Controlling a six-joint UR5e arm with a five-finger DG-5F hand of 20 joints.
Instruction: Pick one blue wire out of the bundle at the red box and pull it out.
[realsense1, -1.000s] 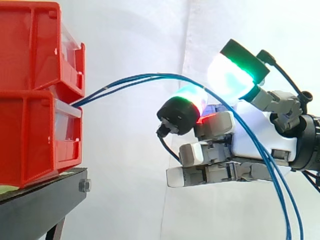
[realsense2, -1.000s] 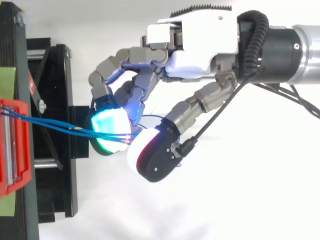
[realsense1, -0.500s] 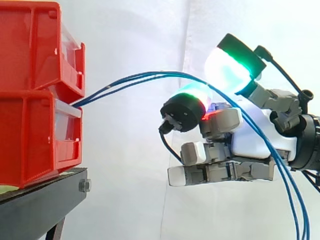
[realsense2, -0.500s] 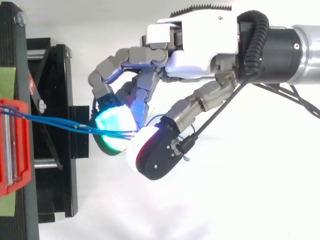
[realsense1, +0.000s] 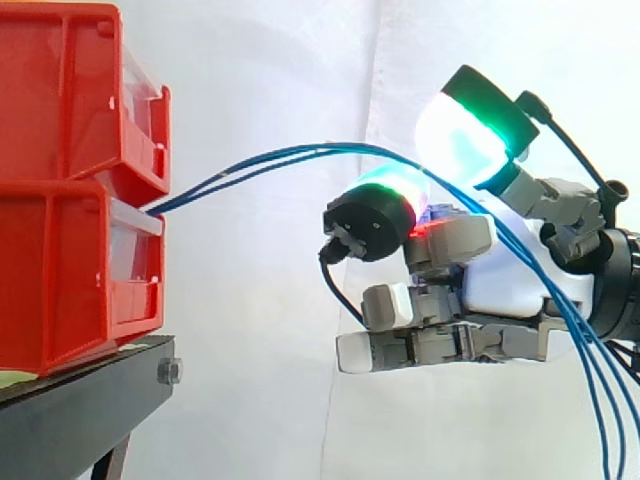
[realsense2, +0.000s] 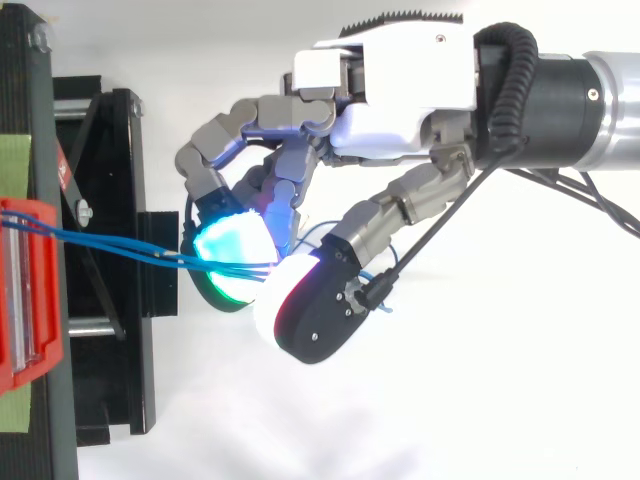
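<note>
A bundle of thin blue wires (realsense1: 280, 157) comes out between the two stacked red bins (realsense1: 60, 270) and arcs right to my hand (realsense1: 510, 280). There the wires pass between an upper cyan-green pad (realsense1: 460, 140) and a lower pad (realsense1: 385, 205) glowing red where it meets them, then hang down at the right edge. Seen from above, the wires (realsense2: 110, 243) run from the red bin (realsense2: 25, 300) into the pinch between the cyan pad (realsense2: 230, 245) and the white-rimmed pad (realsense2: 300, 310). The hand (realsense2: 400, 100) is curled and shut on the wires, well right of the bins.
The bins stand on a black stand (realsense1: 80, 410) whose frame (realsense2: 110, 380) reaches toward the hand in the top view. A white curtain hangs behind. Open space lies between the bins and the hand.
The hand has stayed in the same place, still pinching the wires. The hanging part of the wires has swung right, and a small loop now shows beside the lower pad.
</note>
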